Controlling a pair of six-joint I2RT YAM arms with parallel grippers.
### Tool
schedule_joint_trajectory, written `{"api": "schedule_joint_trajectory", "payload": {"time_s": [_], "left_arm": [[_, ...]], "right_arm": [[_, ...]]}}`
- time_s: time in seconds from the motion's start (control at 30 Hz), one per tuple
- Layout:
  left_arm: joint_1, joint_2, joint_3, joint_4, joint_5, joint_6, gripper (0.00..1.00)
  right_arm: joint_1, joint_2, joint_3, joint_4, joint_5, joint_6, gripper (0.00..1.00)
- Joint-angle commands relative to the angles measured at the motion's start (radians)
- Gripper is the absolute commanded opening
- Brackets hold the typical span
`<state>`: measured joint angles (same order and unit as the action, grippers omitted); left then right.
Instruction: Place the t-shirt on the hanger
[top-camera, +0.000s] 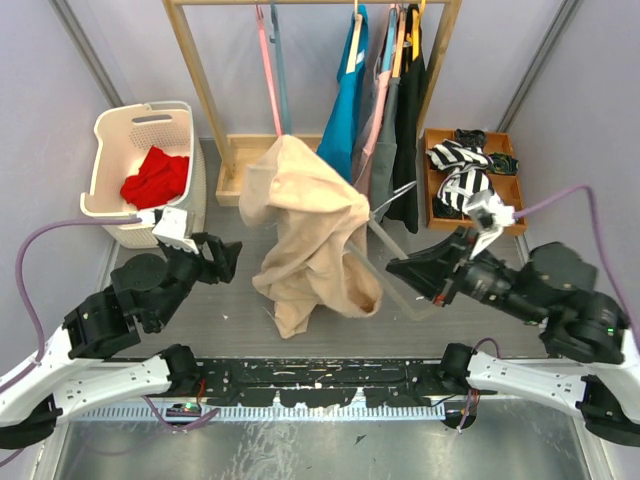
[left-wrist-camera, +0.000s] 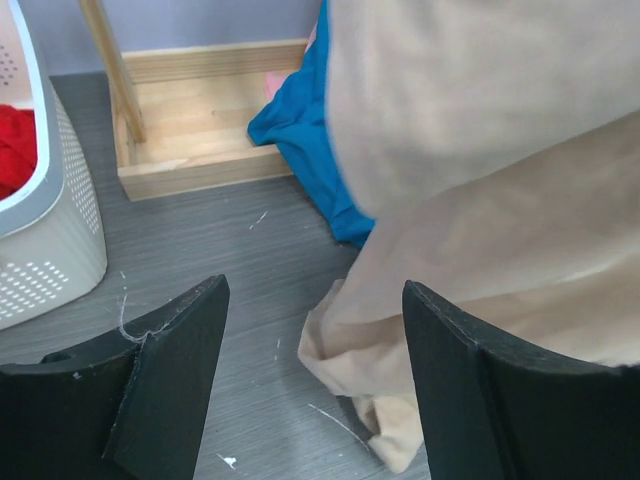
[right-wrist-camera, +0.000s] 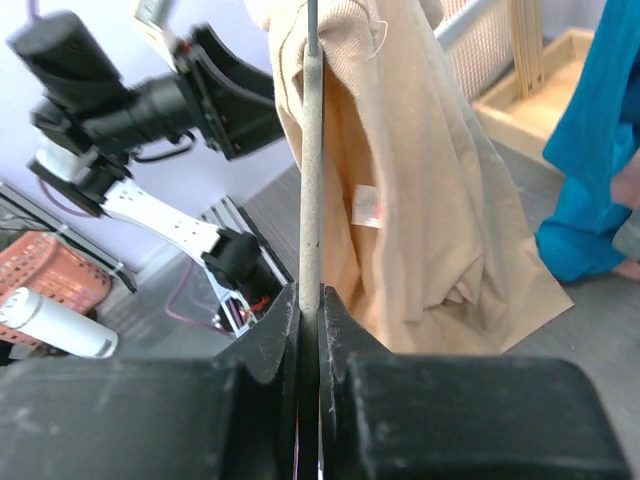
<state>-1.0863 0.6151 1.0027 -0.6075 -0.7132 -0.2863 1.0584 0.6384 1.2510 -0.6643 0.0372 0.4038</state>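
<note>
The beige t-shirt (top-camera: 305, 235) hangs draped and crumpled over one end of the pale grey hanger (top-camera: 382, 240), with its lower folds hanging free above the table. My right gripper (top-camera: 392, 268) is shut on the hanger's thin bar (right-wrist-camera: 311, 150) and holds it up; in the right wrist view (right-wrist-camera: 309, 295) the shirt (right-wrist-camera: 420, 200) hangs just beyond the bar. My left gripper (top-camera: 228, 258) is open and empty, a little left of the shirt. In the left wrist view (left-wrist-camera: 312, 290) the shirt (left-wrist-camera: 480, 200) fills the right side, and its bottom fold lies between the fingers.
A white laundry basket (top-camera: 140, 170) holding a red cloth (top-camera: 157, 178) stands at back left. A wooden rack (top-camera: 200, 90) behind the shirt carries a teal garment (top-camera: 345, 100), dark clothes and a pink hanger (top-camera: 268, 70). A wooden tray (top-camera: 432, 190) of striped cloths sits at back right.
</note>
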Motion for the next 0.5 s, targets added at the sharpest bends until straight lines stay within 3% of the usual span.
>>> {"api": "schedule_joint_trajectory", "payload": {"time_s": [0.0,0.17,0.47], "left_arm": [[-0.001,-0.016,0.037,0.057,0.059,0.053,0.78],[0.001,-0.014,0.032,0.107,0.134,0.050,0.80],[0.001,0.025,0.035,0.129,0.199,0.043,0.83]], "right_arm": [[0.011,0.045,0.202,-0.025,-0.035,-0.071,0.01],[0.029,0.062,0.207,-0.051,-0.037,-0.061,0.01],[0.030,-0.035,-0.037,0.053,-0.025,0.025,0.01]]}}
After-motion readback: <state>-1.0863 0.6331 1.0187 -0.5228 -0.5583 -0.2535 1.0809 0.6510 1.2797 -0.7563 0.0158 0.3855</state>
